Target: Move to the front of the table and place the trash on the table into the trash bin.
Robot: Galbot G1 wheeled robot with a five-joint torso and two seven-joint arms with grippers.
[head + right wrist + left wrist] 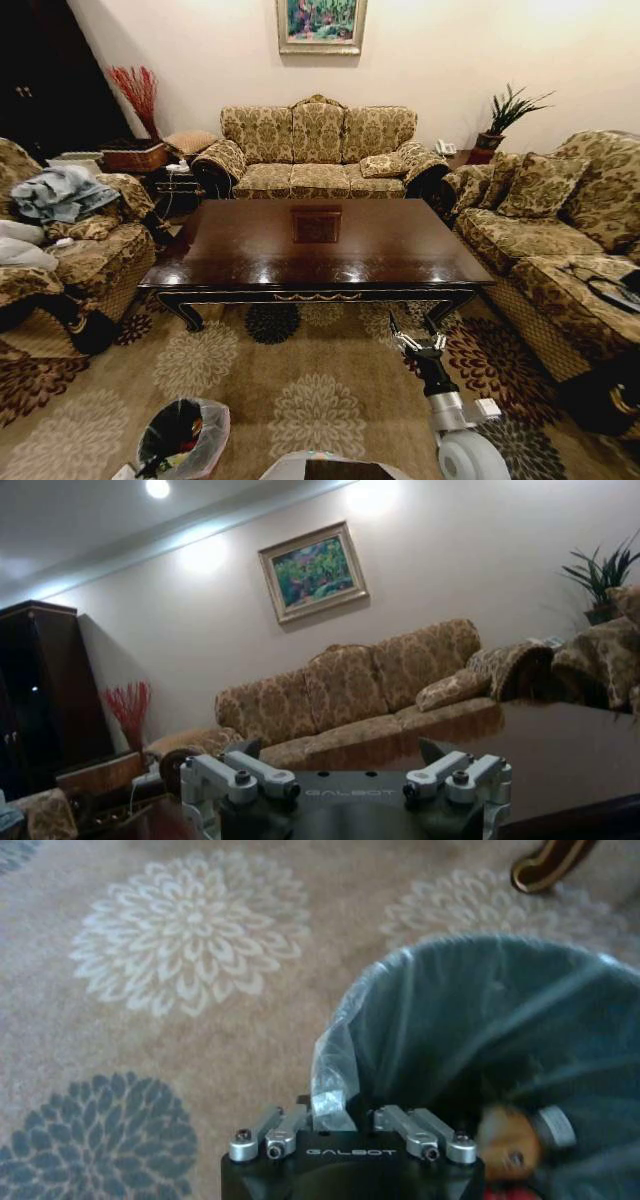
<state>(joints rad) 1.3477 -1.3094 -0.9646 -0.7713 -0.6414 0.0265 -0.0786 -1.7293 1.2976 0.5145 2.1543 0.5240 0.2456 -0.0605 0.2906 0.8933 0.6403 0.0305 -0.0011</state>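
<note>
The dark glossy table (316, 250) stands ahead of me, across a strip of carpet. The trash bin (215, 415), lined with a whitish plastic bag, sits on the floor at my lower left. My left gripper (350, 1121) hovers open over the bin's rim (340, 1057), with bag plastic just in front of it. Inside the bin lies trash: a blurred yellow-brown white-capped bottle (520, 1129) and something red (505, 1192). My right gripper (412, 328) is held up, open with nothing in it, before the table's front right corner; in the right wrist view the right gripper (340, 748) faces the far sofa.
Patterned sofas ring the table: one at the back (318, 150), one on the right (560, 240), an armchair with clothes on the left (60, 230). A woven basket (133, 157) is at the back left. A carved table leg (555, 862) stands near the bin.
</note>
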